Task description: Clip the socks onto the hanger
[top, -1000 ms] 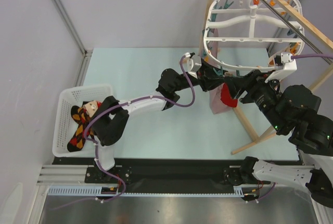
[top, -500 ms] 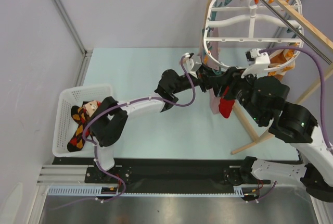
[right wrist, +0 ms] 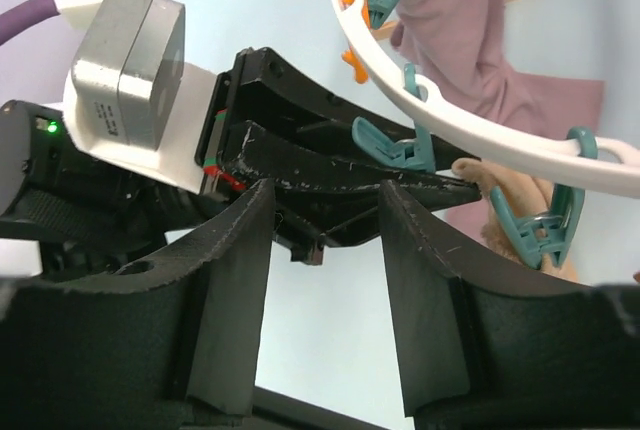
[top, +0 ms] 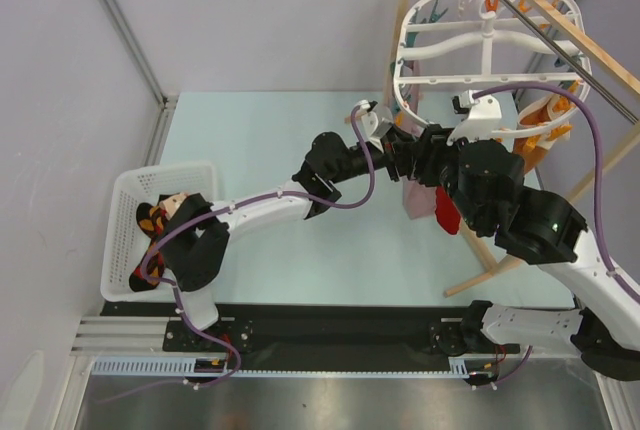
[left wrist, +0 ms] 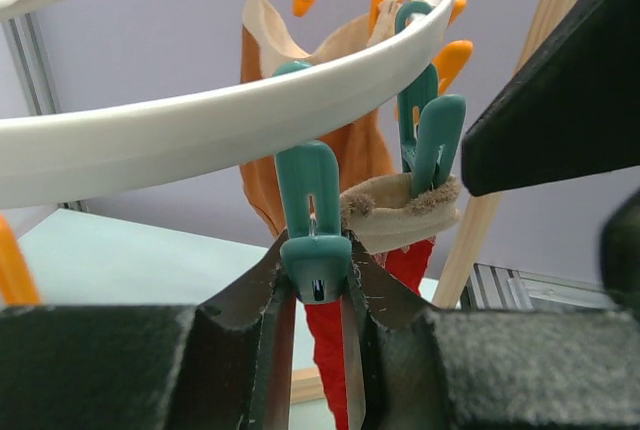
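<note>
The white round hanger (top: pixel 480 35) hangs at the back right. My left gripper (top: pixel 405 155) reaches up to its near rim and is shut on a teal clip (left wrist: pixel 315 260). Beside it a second teal clip (left wrist: pixel 435 150) touches the beige cuff (left wrist: pixel 400 215) of one sock. That sock's red end (top: pixel 447 215) dangles below. My right gripper (top: pixel 430 145) is open and empty, just above the left gripper's black fingers (right wrist: pixel 330 170). The other sock (top: pixel 150 225) lies in the white basket (top: pixel 125 185) at the left.
A mauve-pink cloth (top: pixel 418 198) and an orange-brown garment (top: pixel 540 115) hang from the same ring. Slanted wooden rack poles (top: pixel 500 260) stand under and behind the hanger. More teal and orange clips (right wrist: pixel 540 225) dangle from the rim (right wrist: pixel 470 130).
My right arm has swung down and left, from beside the hanging sock to just over the left gripper. The sock's red end now hangs free. The left gripper has stayed on its clip.
</note>
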Controlling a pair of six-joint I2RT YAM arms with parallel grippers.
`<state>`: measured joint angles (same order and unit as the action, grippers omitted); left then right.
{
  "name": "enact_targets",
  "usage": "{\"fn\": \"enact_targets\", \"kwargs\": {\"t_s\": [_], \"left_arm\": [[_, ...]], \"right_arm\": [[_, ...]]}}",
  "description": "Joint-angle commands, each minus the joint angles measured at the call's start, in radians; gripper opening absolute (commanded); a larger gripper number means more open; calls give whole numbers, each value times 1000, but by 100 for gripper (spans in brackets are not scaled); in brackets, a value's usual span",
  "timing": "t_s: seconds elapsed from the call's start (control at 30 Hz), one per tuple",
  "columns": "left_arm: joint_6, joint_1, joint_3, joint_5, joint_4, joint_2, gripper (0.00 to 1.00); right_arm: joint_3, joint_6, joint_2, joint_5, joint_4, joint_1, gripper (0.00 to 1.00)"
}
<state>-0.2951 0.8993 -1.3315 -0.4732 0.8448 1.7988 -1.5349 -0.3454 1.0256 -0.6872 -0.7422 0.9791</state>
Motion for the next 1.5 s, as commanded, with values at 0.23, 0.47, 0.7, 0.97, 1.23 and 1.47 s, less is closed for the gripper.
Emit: {"fn": "enact_targets", "kwargs": {"t_s": [0.23,0.47,0.7,0.97,1.23,1.47], "left_arm": [[34,15,-14,-2,-3,-61,0],[34,15,-8,-8,7,-69,0],[33,18,-11,-19,8,-67,0],[34,26,-14,-21,11,-67,0],[34,29,-14,-21,13,-70,0],[33,29,-11,-25,16,-69,0]], "right_arm": [[-18,57,31,-51,-9,-68,50],[-1,71,37,74,-11,-178,51],[2,114,50,100,21,-183,55],[25,146,67,101,64,-191,55],[84,193,67,83,142,-192,54],[122,226,57,77,208,-215,53]]}}
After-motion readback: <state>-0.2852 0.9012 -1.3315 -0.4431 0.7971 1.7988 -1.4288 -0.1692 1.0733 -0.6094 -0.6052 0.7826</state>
